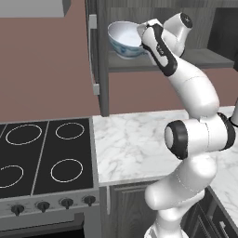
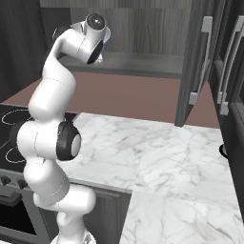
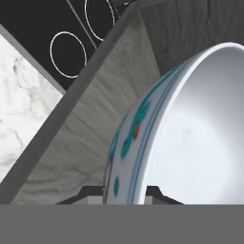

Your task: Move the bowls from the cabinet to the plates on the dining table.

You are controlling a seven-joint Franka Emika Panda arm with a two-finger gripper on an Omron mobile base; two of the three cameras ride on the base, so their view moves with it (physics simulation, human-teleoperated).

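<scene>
One patterned bowl (image 1: 124,40), tilted on the open cabinet (image 1: 103,56) shelf above the marble counter (image 1: 135,144), has its rim pinched between the closed fingers of the gripper (image 3: 127,190), so lift it slowly and level, clear of the shelf edge, before withdrawing.

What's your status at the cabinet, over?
Tool shut on patterned bowl rim. Bowl on cabinet shelf. Open cabinet door beside it.
</scene>
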